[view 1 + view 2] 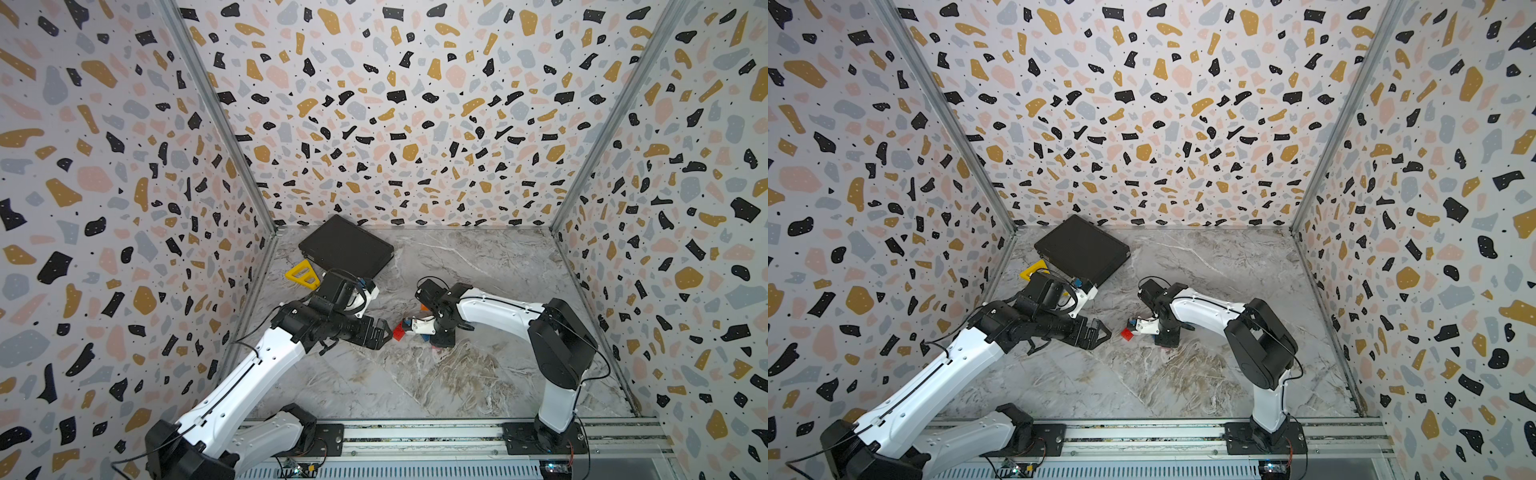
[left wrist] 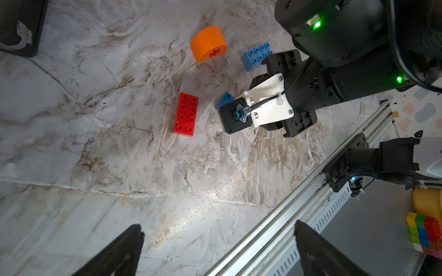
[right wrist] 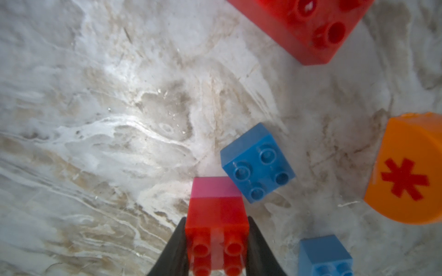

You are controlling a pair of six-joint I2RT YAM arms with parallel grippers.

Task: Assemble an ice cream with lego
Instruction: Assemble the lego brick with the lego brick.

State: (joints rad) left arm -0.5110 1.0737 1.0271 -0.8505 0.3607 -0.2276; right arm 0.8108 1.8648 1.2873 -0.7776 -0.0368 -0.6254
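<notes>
The lego lie loose on the marble table. My right gripper (image 3: 216,218) is shut on a red square brick (image 3: 216,212) that sits stacked on a pink one (image 3: 212,187), held low over the table. Beside this stack lie a small blue brick (image 3: 257,163), the orange dome with a red asterisk (image 3: 406,172), a long red brick (image 3: 308,26) and a long light-blue brick (image 3: 325,255). My left gripper (image 2: 218,225) is open and empty, a short way from the long red brick (image 2: 186,114) and the orange dome (image 2: 208,44). In both top views the left gripper (image 1: 384,332) points at the right gripper (image 1: 441,340).
A black case (image 1: 347,245) lies at the back left with a yellow triangular frame (image 1: 302,274) next to it. A metal rail (image 1: 415,436) runs along the front edge. Patterned walls close in three sides. Coloured cubes (image 2: 425,236) sit beyond the rail.
</notes>
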